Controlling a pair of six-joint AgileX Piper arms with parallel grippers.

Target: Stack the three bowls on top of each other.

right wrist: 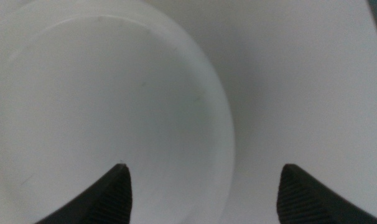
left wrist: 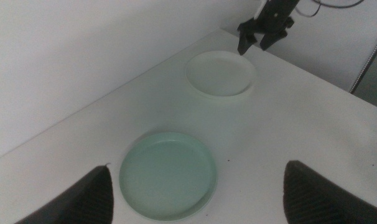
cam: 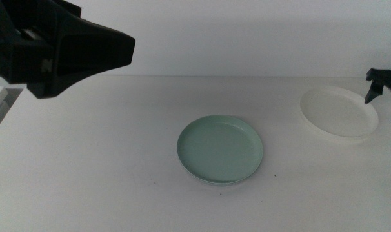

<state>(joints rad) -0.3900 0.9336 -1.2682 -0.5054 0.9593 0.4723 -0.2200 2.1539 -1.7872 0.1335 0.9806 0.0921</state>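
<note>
We log a white table [cam: 105, 167], its far edge meeting a pale wall and its left edge showing in the middle view beside a darker strip. Item one: the mint green bowl [cam: 220, 150], resting flat near the table's centre; in the middle view a second, paler rim shows just under its near edge, so we take it to sit on another bowl, whose colour we cannot tell. Bare table lies all round it on every side. Item two: the white bowl [cam: 339, 113], flat on the table toward the far right, well apart from the green one, with a wide clear stretch of surface between the two. The left wrist view shows this bowl close to the table's far corner, with little margin behind it. Item three: the right gripper [cam: 384, 89], entering from the right edge of the middle view and poised at the white bowl's far right rim; we see its jaws spread apart and grasping nothing, and the right wrist view shows the bowl's rim running between the two jaw tips, one tip over the bowl's inside and the other over bare table. Item four: the left gripper [left wrist: 198, 186], raised high at the upper left, tilted toward the green bowl; its jaws stand wide apart and empty, well above the table.
</note>
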